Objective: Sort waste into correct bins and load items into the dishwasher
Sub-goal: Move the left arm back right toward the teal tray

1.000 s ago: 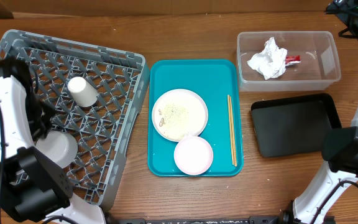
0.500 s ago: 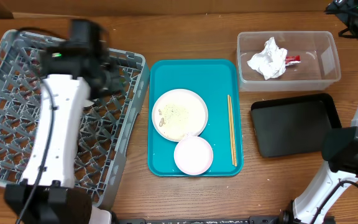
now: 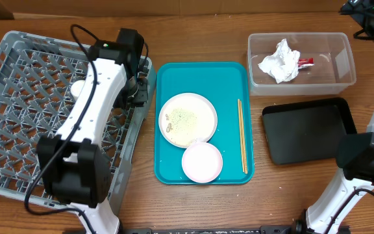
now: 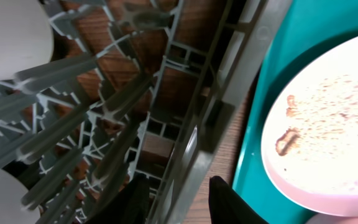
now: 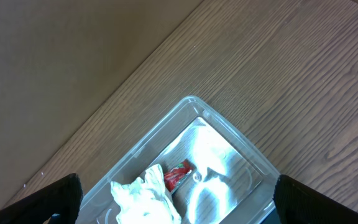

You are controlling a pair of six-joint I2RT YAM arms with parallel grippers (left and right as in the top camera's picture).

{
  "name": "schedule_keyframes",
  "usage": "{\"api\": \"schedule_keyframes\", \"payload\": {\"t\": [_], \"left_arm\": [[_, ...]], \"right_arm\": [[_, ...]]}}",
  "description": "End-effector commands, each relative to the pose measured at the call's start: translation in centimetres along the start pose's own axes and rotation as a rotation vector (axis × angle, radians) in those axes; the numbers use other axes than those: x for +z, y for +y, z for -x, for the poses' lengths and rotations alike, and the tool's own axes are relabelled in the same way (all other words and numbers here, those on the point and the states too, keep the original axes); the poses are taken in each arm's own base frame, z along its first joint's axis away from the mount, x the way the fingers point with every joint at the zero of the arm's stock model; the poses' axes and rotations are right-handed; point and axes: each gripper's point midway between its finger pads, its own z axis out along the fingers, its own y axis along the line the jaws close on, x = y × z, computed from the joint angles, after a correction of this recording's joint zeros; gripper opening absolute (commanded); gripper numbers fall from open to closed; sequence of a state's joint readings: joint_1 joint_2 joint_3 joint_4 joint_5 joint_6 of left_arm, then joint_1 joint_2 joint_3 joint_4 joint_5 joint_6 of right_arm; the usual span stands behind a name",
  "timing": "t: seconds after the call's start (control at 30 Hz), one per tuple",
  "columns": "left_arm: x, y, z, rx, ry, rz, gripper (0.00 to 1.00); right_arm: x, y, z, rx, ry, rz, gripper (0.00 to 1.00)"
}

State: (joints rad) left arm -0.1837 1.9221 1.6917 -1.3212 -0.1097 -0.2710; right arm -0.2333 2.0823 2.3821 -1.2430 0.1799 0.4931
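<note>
The grey dish rack stands at the left. My left gripper is open and empty, its fingers astride the rack's right wall. The white cup shows beside my left arm; the white bowl is hidden under the arm. The white plate with pale crumbs, the small pinkish bowl and the chopsticks lie on the teal tray. The napkin and red wrapper lie in the clear tub. My right gripper is open high above the tub.
The black tray lies in front of the clear tub at the right, with nothing in it. My right arm's base stands at the table's front edge. The plate's rim is close to the left fingers.
My left arm has swung from the rack's left side across to its right wall beside the teal tray. The bowl is now covered by the arm. The right arm has not moved.
</note>
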Motion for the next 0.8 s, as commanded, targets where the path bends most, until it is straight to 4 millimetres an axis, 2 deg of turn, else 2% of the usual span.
{"api": "schedule_keyframes", "payload": {"t": [0.0,0.07,0.2,0.37,0.53,0.6,0.77], "left_arm": [[1.5,0.1,0.4,0.044,0.029,0.028,0.34],[2.3,-0.3,0.6,0.056,0.042,0.018,0.36],[3.9,-2.6,0.2,0.150,0.096,-0.097,0.43],[5.6,-2.9,0.3,0.150,0.126,-0.097,0.43],[6.8,-3.2,0.9,0.149,0.123,-0.098,0.28],[7.0,-3.4,1.6,0.141,0.095,-0.104,0.20],[7.1,-3.4,3.5,0.083,0.023,-0.114,0.10]], "right_arm": [[-0.7,0.3,0.4,0.003,-0.017,0.014,1.00],[-0.7,0.3,0.4,0.003,-0.016,0.013,1.00],[-0.7,0.3,0.4,0.003,-0.017,0.014,1.00],[-0.7,0.3,0.4,0.002,-0.016,0.013,1.00],[-0.7,0.3,0.4,0.003,-0.017,0.014,1.00],[-0.7,0.3,0.4,0.003,-0.017,0.014,1.00],[-0.7,0.3,0.4,0.003,-0.016,0.013,1.00]]}}
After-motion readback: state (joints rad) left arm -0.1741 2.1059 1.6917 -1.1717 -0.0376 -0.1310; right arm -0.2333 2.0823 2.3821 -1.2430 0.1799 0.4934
